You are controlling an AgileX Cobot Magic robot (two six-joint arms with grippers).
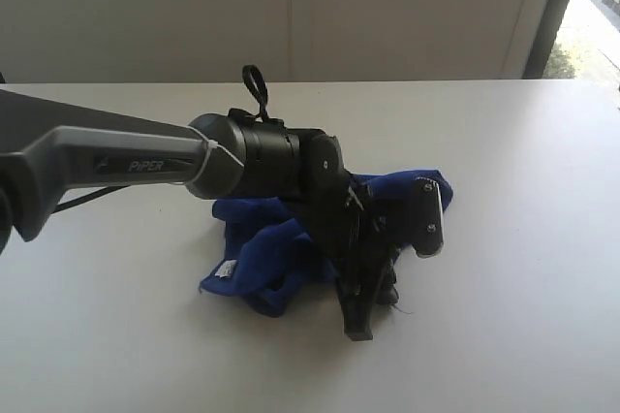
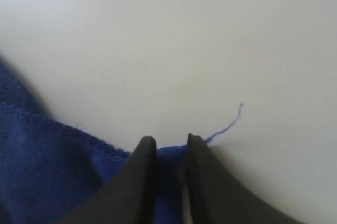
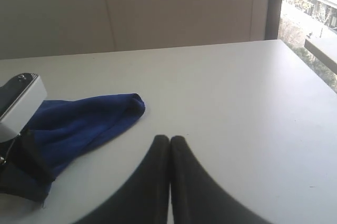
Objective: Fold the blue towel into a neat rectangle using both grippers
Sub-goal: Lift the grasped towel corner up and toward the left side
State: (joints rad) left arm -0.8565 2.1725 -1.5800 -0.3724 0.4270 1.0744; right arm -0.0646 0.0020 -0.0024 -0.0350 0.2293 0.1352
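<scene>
The blue towel lies crumpled on the white table, its small white tag at the near left edge. My left gripper reaches across from the left and points down at the towel's near right corner. In the left wrist view the left gripper is closing its jaws on that corner of the blue towel, with blue cloth filling the narrow gap and the loose thread trailing onto the table. My right gripper is shut and empty, hovering apart from the blue towel. The exterior view does not show it.
The white table runs wide around the towel, with a pale wall behind it and a window at the far right. The left arm's grey link spans the left side, and its wrist camera box shows beside the towel.
</scene>
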